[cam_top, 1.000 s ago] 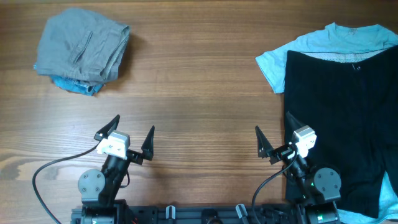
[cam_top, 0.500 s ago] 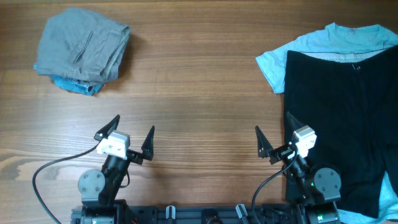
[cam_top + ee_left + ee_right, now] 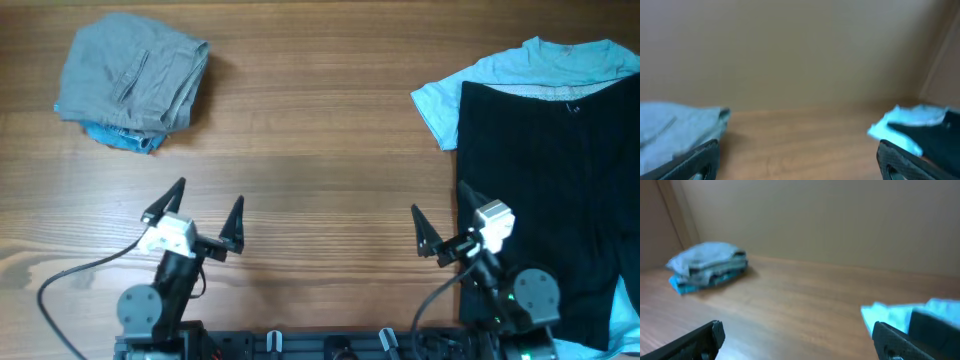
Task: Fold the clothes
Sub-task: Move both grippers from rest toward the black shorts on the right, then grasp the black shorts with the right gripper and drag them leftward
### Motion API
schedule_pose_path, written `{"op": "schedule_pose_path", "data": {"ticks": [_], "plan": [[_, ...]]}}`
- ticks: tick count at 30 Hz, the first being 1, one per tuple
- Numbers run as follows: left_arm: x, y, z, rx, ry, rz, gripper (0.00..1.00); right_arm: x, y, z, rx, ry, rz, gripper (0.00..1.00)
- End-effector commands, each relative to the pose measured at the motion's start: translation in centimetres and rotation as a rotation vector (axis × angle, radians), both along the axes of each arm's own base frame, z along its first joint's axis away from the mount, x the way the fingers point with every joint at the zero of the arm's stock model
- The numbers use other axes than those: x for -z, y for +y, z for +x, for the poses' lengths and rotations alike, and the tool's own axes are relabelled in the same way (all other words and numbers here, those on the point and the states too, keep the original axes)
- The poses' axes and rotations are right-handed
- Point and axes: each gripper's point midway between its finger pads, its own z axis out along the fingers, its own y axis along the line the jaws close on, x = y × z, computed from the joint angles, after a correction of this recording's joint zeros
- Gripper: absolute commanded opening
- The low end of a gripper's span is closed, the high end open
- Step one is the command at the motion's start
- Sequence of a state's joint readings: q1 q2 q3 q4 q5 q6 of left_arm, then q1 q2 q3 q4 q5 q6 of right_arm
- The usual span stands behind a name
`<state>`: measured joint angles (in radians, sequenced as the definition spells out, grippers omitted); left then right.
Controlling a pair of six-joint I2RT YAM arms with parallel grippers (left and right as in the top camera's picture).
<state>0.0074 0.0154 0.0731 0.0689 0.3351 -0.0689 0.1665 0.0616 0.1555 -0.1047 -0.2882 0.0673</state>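
Black wide-legged shorts (image 3: 545,190) lie flat at the right of the table on top of a light blue T-shirt (image 3: 480,85). A folded grey piece (image 3: 130,75) sits on a folded blue piece (image 3: 120,138) at the far left; the pile also shows in the right wrist view (image 3: 707,267). My left gripper (image 3: 195,215) is open and empty near the front edge, left of centre. My right gripper (image 3: 440,220) is open and empty, its right finger at the shorts' left edge. The T-shirt sleeve (image 3: 905,122) shows in the left wrist view and in the right wrist view (image 3: 890,315).
The wooden table (image 3: 320,150) spans the view. A black cable (image 3: 70,275) loops at the front left by the left arm's base. A plain wall (image 3: 815,215) stands behind the table, with a wooden side panel (image 3: 675,225) at the far left.
My left gripper has risen a little and tilted. My right gripper has barely moved. The clothes have not moved.
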Motion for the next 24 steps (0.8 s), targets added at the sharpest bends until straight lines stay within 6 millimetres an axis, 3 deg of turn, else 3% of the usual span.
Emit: {"op": "schedule_pose_path", "data": {"ticks": [1,3,6,9,13,15,17,20,22,23,24], "plan": [[-4.9,0.6,-0.8,-0.03,0.001,-0.054,1.0,-4.7,-0.4,0.1,0.021,0.022,-0.035,1.0],[-6.2,1.1,-0.2,-0.067,0.099,-0.056,1.0,-5.2,-0.1,1.5,0.017,0.171,-0.07,1.0],[-7.9,1.4,2.1,-0.09,0.307,-0.045,1.0,-4.2,0.5,5.0,0.007,0.489,-0.123,1.0],[-7.1,1.4,4.9,-0.096,0.632,-0.032,1.0,-3.6,1.3,8.7,-0.011,0.808,-0.178,1.0],[-5.3,1.5,7.2,-0.099,0.914,-0.008,1.0,-3.9,2.1,15.4,-0.023,0.904,-0.245,1.0],[-4.7,0.3,7.7,-0.038,0.958,-0.048,1.0,-3.4,-0.4,19.4,0.117,0.866,-0.228,0.98],[-4.3,-0.5,7.7,0.01,0.982,-0.065,1.0,-1.1,-5.7,22.6,0.381,0.91,-0.118,0.8],[-4.3,-0.4,7.8,0.008,0.977,-0.052,1.0,5.7,-10.5,23.9,0.502,1.078,-0.06,0.55],[-4.2,-0.3,8.0,0.001,0.975,-0.049,0.98,10.5,-11.8,23.9,0.521,1.188,-0.072,0.51],[-4.2,-0.3,8.1,0.001,0.973,-0.049,0.98,13.4,-12.1,24.0,0.534,1.243,-0.095,0.56],[-4.2,-0.3,8.1,0.001,0.974,-0.049,0.98,14.9,-12.2,24.2,0.533,1.264,-0.1,0.56]]}}
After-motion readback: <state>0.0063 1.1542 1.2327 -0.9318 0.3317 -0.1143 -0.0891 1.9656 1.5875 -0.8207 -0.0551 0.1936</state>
